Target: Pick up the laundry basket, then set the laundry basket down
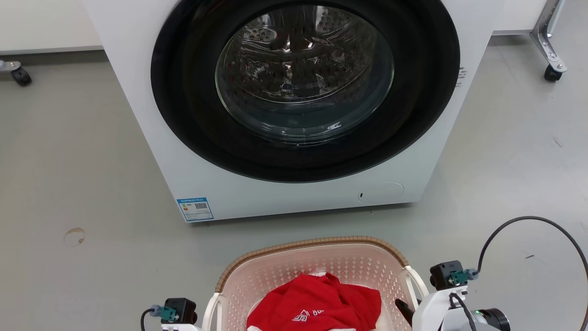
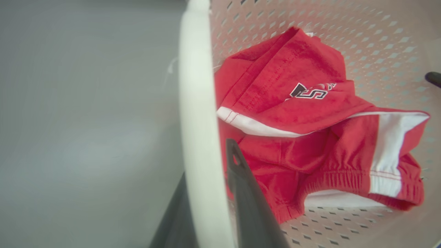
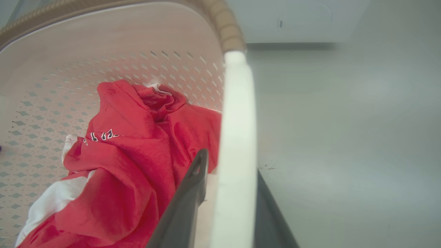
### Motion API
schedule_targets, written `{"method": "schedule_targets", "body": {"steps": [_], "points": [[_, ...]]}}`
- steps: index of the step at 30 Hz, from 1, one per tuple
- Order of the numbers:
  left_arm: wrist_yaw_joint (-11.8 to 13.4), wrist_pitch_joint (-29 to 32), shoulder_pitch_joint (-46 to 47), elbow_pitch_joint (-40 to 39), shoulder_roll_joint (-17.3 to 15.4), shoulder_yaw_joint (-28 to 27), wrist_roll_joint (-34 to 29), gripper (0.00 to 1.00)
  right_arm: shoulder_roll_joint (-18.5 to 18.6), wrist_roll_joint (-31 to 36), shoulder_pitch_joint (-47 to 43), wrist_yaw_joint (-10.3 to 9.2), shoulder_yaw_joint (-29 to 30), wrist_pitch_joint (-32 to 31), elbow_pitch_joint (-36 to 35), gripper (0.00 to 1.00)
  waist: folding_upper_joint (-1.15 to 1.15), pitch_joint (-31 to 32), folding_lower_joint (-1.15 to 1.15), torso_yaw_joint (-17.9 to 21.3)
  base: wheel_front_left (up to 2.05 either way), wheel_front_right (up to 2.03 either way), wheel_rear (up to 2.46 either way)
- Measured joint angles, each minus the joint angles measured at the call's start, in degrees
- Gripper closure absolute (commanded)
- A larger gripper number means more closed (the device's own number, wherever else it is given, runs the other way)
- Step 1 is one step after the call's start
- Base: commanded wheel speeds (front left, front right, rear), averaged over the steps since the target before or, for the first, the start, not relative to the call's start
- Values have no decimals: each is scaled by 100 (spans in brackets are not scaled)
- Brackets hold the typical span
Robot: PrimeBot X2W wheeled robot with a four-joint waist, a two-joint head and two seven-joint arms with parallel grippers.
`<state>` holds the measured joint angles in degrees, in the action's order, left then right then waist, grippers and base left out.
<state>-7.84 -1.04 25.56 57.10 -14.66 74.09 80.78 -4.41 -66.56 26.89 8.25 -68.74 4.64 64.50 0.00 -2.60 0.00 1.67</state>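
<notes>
Dark fingers of the left gripper [image 2: 206,162] are seen nearest, set on either side of the white left handle [image 2: 194,103] of the laundry basket [image 1: 312,242]. One finger lies inside the basket and the other outside, and the jaws are clamped on that handle. The right gripper [image 3: 231,163] is placed the same way on the white right handle [image 3: 237,120], its jaws closed on it with the inner finger just beside the red garment [image 1: 317,301].

The basket is found at the bottom middle of the head view, between the two arms and directly in front of the washing machine [image 1: 275,197], with a strip of grey floor [image 1: 69,161] between them. Its brown woven-look rim is turned toward the machine. Whether its base rests on the floor cannot be told.

The garment is crumpled inside the basket, and white bands and part of a printed logo are shown on it. The pale pink perforated wall is seen around it.

The machine's round door [image 1: 303,73] is shut, and the steel drum is visible through the glass. A blue label [image 1: 195,209] is stuck at the lower corner of the front panel. A black caster [image 1: 21,76] is seen at the far left of the floor.
</notes>
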Motion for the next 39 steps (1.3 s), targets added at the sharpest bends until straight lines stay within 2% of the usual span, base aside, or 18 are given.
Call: {"method": "schedule_targets", "body": {"steps": [20, 39], "points": [[0, -21, 1, -10, -13, 18, -3, 100, 0, -96, 3, 0, -126, 83, 2, 100, 0, -9, 0, 21, 0, 0, 0], [0, -354, 654, -13, -12, 20, -167, 100, -3, -93, 715, 5, -145, 583, 169, 100, 0, -1064, 0, 3, 0, 0, 0]]}}
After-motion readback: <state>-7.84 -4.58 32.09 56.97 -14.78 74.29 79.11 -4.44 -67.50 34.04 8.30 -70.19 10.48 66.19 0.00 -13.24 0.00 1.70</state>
